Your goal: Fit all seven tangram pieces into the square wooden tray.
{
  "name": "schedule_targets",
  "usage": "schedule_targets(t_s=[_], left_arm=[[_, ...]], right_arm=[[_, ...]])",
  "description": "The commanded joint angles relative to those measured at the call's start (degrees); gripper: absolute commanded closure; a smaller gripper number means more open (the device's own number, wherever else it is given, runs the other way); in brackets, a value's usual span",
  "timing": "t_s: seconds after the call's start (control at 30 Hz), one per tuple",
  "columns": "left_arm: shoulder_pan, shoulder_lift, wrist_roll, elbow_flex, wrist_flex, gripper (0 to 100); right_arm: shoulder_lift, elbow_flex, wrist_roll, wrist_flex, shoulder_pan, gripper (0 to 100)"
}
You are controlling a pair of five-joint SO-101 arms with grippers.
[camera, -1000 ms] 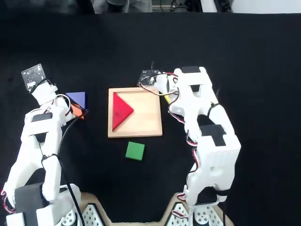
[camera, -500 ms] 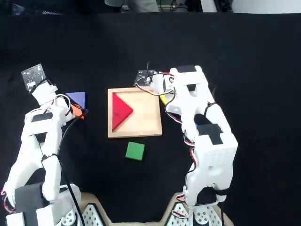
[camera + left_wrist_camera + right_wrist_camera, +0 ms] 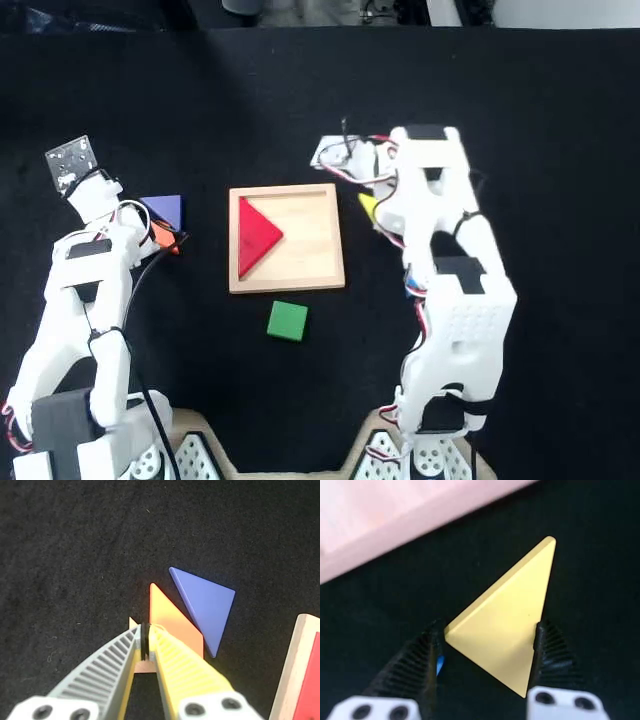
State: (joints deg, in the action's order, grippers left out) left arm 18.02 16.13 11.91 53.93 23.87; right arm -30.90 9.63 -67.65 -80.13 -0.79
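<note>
Black tabletop [image 3: 560, 120]; right hand [image 3: 488, 630] around triangle [image 3: 510, 615]

Even bright overhead light, faint soft shadows, glare on wooden tray [image 3: 380, 515]

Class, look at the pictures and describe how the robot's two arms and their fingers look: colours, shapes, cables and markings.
Both the left arm and right arm are blocky white shells with black motor sections, trailed by thin red, black and white cables. The left gripper has one grey and one yellow ribbed finger; the right gripper has black ribbed fingers on white screw-holed bases.
</note>
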Motion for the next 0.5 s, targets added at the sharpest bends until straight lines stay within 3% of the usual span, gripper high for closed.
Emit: schedule_targets(t_s=[0.0, 0.2, 0.3, 0.47], left_arm=[[-0.6, 0.3, -0.6, -1.1, -1.0, 95], [-0.6, 0.3, -0.6, -1.1, -1.0, 95], [-0.6, 0.3, -0.6, -1.1, -1.0, 95], [-0.6, 0.3, -0.6, -1.1, -1.0, 95]], right_arm=[[0.8, 7.5, -0.7, -7.6, 1.0, 82.2], [1.3, 16.1, 0.8, -21.1, 0.1, 82.2], [1.9, 18.2, 9.1, -20.8, -0.4, 82.2], [5.0, 17.1, 15.8, -20.8, -1.9, 82.2]])
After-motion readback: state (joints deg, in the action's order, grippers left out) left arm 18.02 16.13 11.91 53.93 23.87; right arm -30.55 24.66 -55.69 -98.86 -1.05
